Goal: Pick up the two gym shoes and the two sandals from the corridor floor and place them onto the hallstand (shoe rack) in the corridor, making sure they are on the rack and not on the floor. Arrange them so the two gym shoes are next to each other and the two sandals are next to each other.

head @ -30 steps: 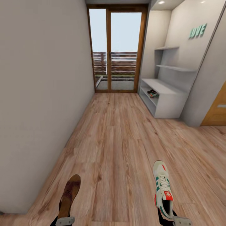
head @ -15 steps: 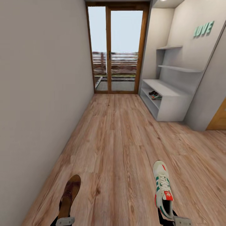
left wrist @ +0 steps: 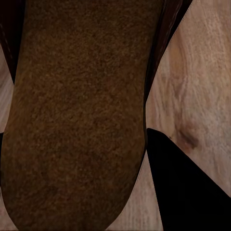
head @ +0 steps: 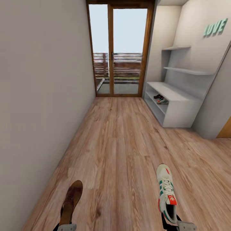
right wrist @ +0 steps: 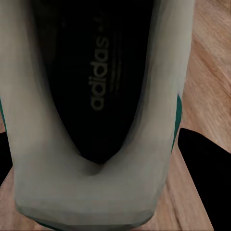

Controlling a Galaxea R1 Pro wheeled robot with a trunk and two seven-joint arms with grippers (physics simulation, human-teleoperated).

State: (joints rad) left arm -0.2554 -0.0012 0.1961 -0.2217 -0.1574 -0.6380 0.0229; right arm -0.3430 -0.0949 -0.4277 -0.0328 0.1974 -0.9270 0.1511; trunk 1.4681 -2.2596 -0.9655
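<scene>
1. Carrying two of the four pieces of footwear toward the hallstand (head: 179, 109), seen at about 1 o'clock across the corridor floor (head: 122, 141) in the head view.
2. Already shelved, by the look of it: one gym shoe (head: 162, 101) and a darker item beside it, probably the other sandal (head: 157, 96), on the open shelf row under the bench top of the hallstand; too small to make out more.
3. Held at roughly 7 o'clock in the head view: brown sandal (head: 72, 200), heel end at the left gripper (head: 66, 227), toe pointing away up the corridor; close against the left wrist camera as a broad brown surface (left wrist: 77, 115).
4. Held at roughly 5 o'clock: white sneaker (head: 166, 195) with green stripes, heel at the right gripper (head: 179, 226), toe pointing forward; heel collar and dark insole right under the right wrist camera (right wrist: 96, 96).
5. Judged clamped on their loads, both grippers, since each shoe hangs clear of the floor; finger contact itself hidden at the frame edge.
6. Left to do: closing the gap to the hallstand, still well apart, then setting the sneaker next to its mate and the sandal next to its own.
</scene>
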